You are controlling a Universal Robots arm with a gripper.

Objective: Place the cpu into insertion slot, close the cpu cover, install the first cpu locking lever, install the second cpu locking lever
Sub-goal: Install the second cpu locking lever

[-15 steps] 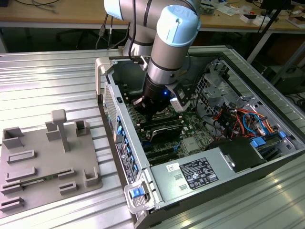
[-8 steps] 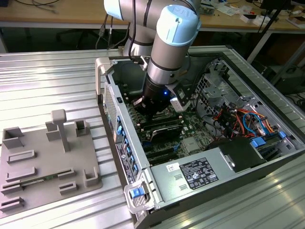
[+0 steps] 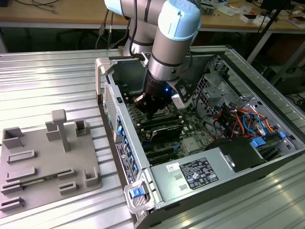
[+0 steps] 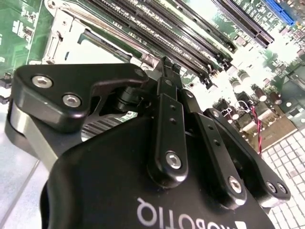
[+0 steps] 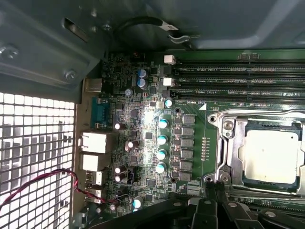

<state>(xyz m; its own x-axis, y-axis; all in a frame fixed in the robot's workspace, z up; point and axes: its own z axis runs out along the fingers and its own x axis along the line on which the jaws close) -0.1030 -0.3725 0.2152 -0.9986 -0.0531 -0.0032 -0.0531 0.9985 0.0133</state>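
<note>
Hand [image 5: 214, 191], black fingers pressed together and empty, poised just beside the silver-rimmed square insertion slot [image 5: 228, 157], where the pale grey-silver cpu [image 5: 270, 156] already lies seated.

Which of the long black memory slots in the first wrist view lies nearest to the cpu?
The last memory slot of the parallel row, the one running right along the silver cpu cover that frames the cpu. The other slots lie further off, toward the metal case wall.
</note>
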